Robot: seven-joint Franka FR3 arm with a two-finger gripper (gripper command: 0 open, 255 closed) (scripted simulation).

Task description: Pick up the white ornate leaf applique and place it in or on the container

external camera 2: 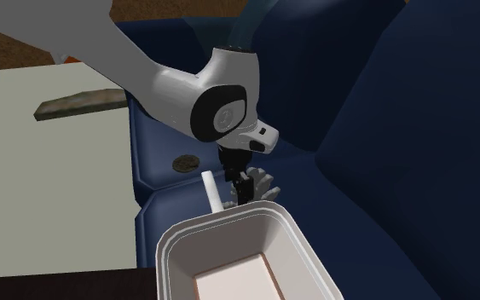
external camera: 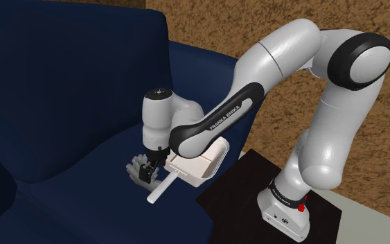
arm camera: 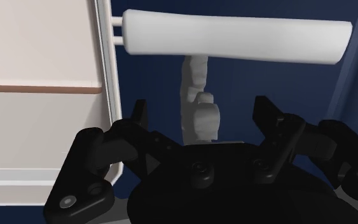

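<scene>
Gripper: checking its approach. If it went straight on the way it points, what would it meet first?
Probably the white leaf applique, centred ahead of the open gripper on the blue sofa seat; depth is unclear.

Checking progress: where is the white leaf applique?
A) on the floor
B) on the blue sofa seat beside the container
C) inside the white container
B: the applique sits on the sofa seat beside the container, under the gripper.

White leaf applique (external camera: 135,169), white container (external camera: 207,170), navy sofa (external camera: 61,83).
</scene>
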